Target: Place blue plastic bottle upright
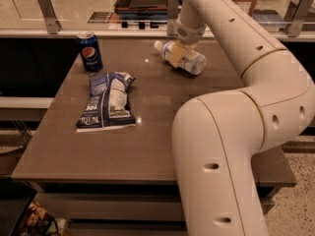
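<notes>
The blue plastic bottle lies on its side at the far part of the worktop, cap pointing left. The pincer sits over its middle, seemingly clamped across it, a hold suited to tipping it upright

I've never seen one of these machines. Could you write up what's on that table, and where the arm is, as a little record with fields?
bottle: lying on its side at the far part of the table, cap toward the left
end effector: down on the bottle's middle
can: upright, far left corner
bag: lying flat, nearer than the can, left of centre
arm: rises at the near right and bends over to the bottle
task state: bottle not yet upright
</notes>
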Robot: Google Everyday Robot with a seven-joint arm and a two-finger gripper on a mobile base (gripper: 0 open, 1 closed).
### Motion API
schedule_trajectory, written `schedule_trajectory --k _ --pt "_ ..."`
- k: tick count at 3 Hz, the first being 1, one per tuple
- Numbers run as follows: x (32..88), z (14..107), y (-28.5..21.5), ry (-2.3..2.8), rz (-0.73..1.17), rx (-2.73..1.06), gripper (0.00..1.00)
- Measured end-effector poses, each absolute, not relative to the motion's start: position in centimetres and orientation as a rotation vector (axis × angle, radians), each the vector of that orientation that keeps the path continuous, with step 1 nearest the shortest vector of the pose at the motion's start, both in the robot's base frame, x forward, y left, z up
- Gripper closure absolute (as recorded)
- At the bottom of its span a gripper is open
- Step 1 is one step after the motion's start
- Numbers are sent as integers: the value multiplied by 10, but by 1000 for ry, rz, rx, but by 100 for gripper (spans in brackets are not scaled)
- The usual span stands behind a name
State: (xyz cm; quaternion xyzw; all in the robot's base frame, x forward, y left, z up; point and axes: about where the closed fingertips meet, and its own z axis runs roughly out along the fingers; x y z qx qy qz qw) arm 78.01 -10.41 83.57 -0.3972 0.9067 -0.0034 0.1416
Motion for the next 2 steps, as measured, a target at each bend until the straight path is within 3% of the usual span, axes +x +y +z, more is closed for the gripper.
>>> schedule_trajectory --k 2 --pt "771 855 -122 2573 -3 -1085 100"
